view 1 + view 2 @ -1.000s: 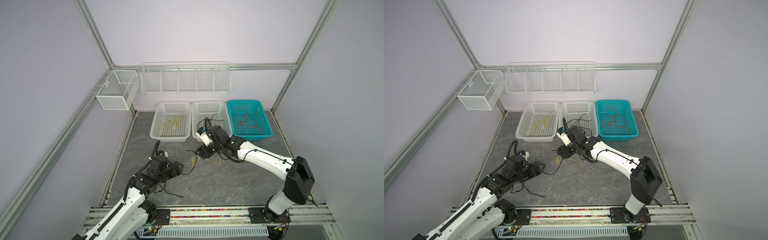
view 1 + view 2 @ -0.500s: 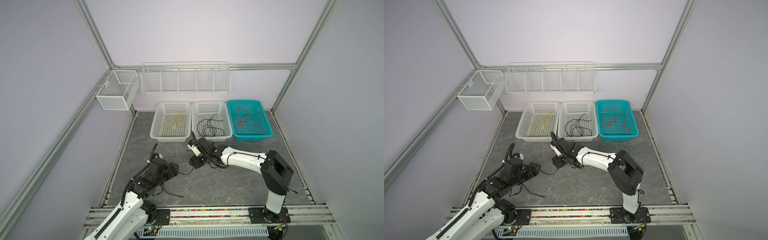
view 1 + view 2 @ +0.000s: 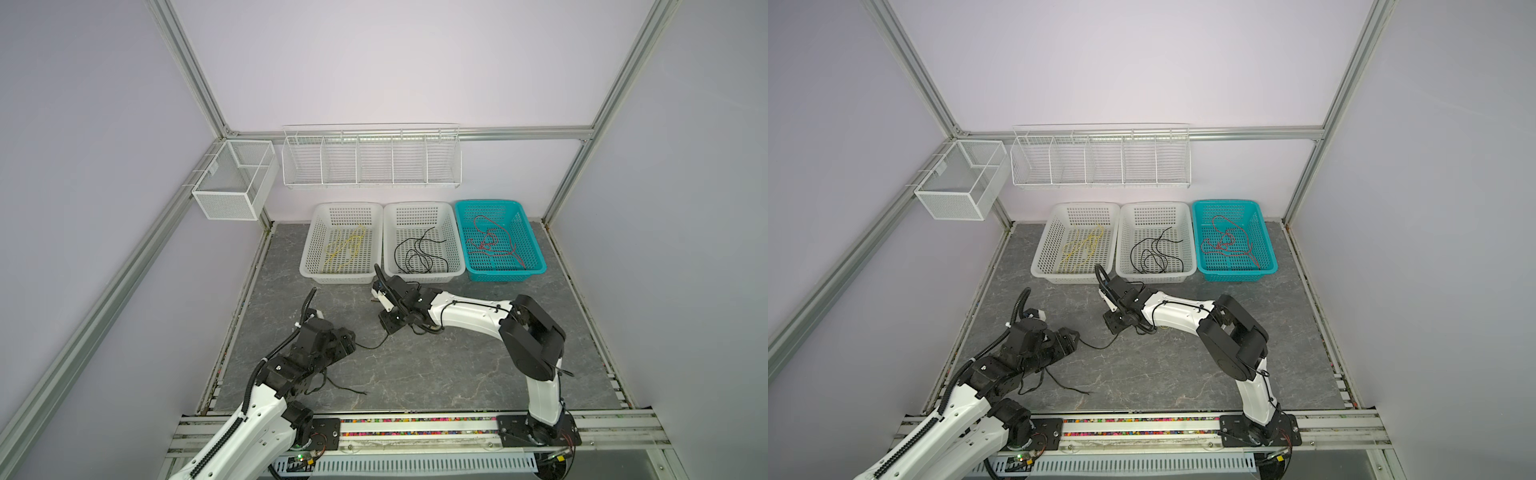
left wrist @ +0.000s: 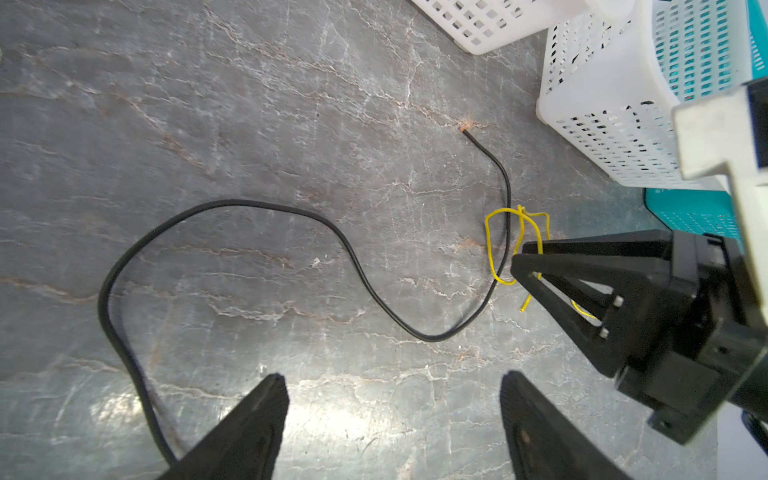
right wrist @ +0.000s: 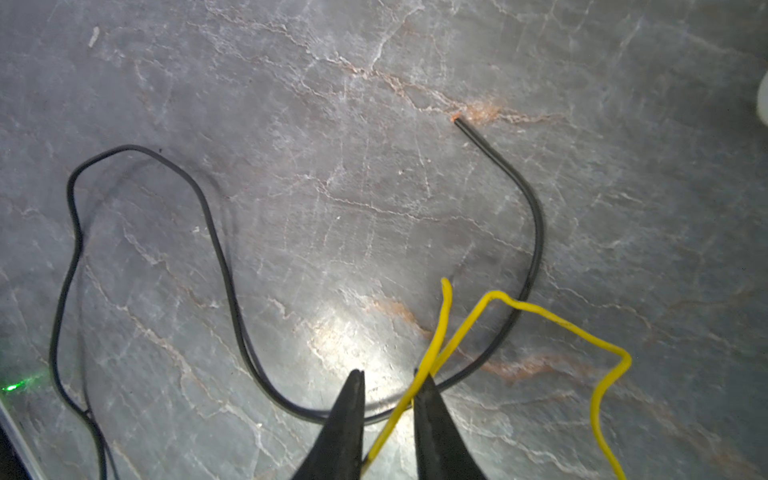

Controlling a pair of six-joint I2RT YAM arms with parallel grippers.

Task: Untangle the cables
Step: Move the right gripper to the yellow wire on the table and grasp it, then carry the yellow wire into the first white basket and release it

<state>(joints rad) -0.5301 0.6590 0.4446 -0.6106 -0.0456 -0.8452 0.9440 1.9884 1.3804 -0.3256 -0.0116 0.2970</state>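
Observation:
A black cable (image 4: 232,202) (image 5: 224,266) snakes over the grey table between the arms, seen in both top views (image 3: 374,345) (image 3: 1100,345). A short yellow cable (image 4: 492,249) (image 5: 540,311) loops across it near one end. My right gripper (image 5: 388,374) (image 3: 390,327) is low over that crossing, its jaws narrowed to a small gap, and the yellow cable runs between them against one finger. My left gripper (image 4: 390,378) (image 3: 351,338) hovers wide open near the black cable, holding nothing.
Three baskets line the back: a white one (image 3: 309,249) with yellow cables, a white one (image 3: 455,249) with black cables, and a teal one (image 3: 536,257) with red cables. Another black cable (image 3: 345,388) trails beside the left arm. Wire racks hang on the walls.
The right arm came back from the middle basket, dropped to the table at the yellow cable, and its jaws narrowed from wide open. The left gripper barely moved.

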